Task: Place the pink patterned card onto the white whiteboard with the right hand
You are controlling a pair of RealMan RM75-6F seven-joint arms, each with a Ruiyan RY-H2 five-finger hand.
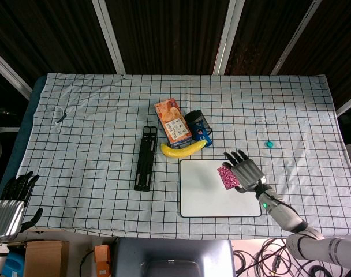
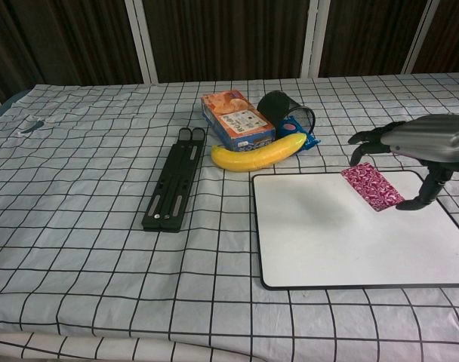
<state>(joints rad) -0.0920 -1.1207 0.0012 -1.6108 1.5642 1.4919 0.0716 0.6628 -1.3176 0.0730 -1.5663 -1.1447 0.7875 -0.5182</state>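
Pink patterned card (image 2: 373, 186), held by the right hand (image 2: 426, 147) over the white whiteboard (image 2: 343, 241).
Card tilted above the board's upper right part; left hand (image 1: 11, 202) off the table's near-left corner, fingers loosely apart, holding nothing.

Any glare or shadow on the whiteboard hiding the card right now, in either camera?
Chest view: no bright glare on the whiteboard; a soft shadow lies left of the pink card, which stays sharp under the right hand. Head view: even light, card small but clear.
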